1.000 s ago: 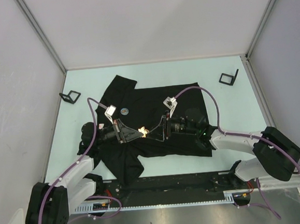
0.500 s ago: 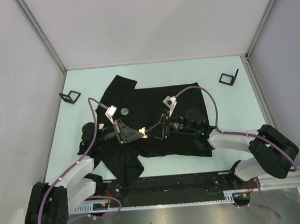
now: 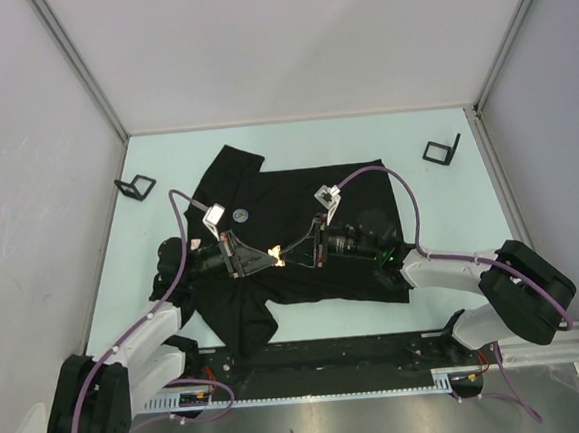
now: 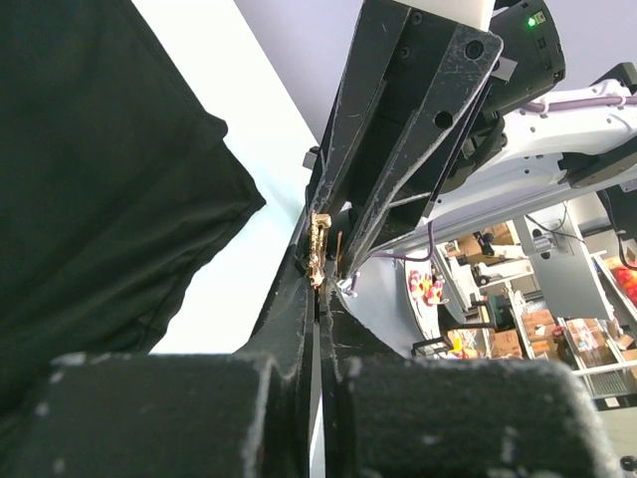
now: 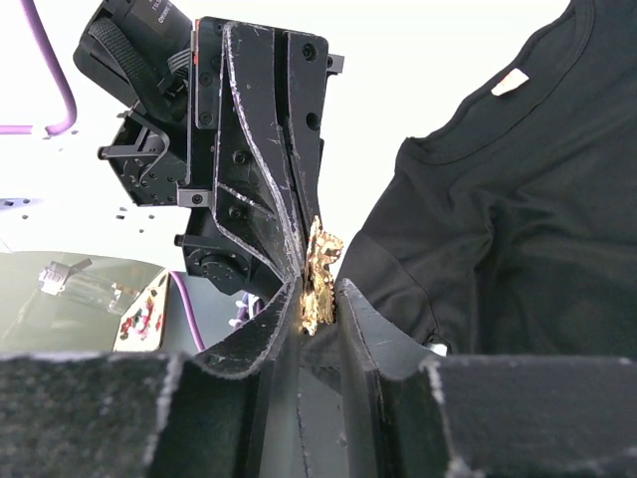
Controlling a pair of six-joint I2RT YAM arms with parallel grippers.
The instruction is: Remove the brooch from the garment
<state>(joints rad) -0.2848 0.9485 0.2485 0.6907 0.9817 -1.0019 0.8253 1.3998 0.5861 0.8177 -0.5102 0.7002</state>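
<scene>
Grippers (image 3: 282,256) above pale table (image 3: 446,294), grey walls (image 3: 23,147)

Two small black wire stands (image 3: 135,187) (image 3: 442,150) sit on the pale table (image 3: 451,224)

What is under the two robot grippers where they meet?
The black T-shirt lies under them on the table. Between the left gripper and the right gripper sits a gold brooch. The cloth directly beneath is hidden.
</scene>
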